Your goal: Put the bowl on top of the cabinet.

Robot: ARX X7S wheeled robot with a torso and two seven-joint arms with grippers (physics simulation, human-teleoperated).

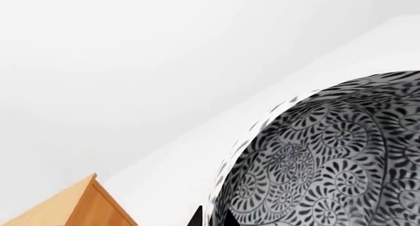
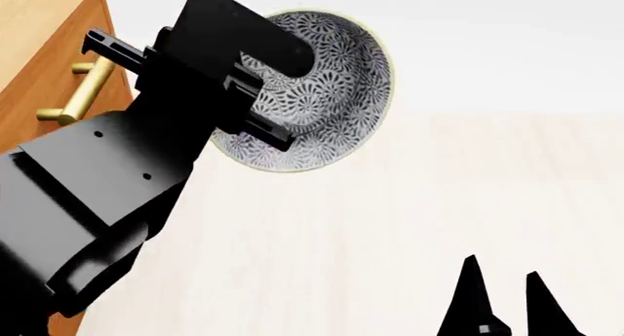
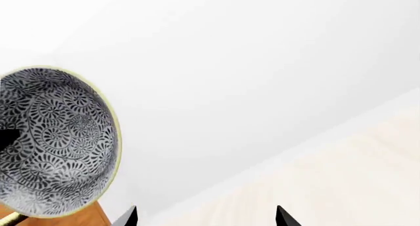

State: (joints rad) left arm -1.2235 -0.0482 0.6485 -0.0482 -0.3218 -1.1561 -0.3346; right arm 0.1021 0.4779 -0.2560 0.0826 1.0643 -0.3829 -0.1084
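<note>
**A:** ok so biggest thing first, the cabinet [image 2: 44, 51] sits at the robot's left in the head view, orange-brown side with a brass bar handle [image 2: 83, 91] poking out. I can't see the top surface properly from any camera, just a lighter wood corner in the left wrist view

**B:** yeah and the left arm [image 2: 107, 197] blocks a huge chunk of the head view. The bowl [image 2: 332, 95] is up in the air, tipped on its side with the patterned inside facing the camera, held beside the cabinet, not over it as far as I can tell

**A:** left gripper [image 2: 256, 111] looks clamped onto the bowl's rim at the near edge, fingers closed down on the wall. How deep the grip goes I can't tell, the arm hides it

**B:** right gripper [image 2: 507, 296] is low at the bottom of the head view, fingers [image 2: 473, 288] spread a little apart, holding nothing

**A:** my worry is the rim pinch. A deep bowl hanging sideways from one edge could swing or slip out if the arm moves fast, and then it drops to the floor [image 2: 390, 226]

**B:** also the tilt. If it gets set down like that it'll land on its side and roll off. Needs levelling first. And the bowl or wrist could clip the cabinet corner on the way over, since the top edge is basically out of view
</note>
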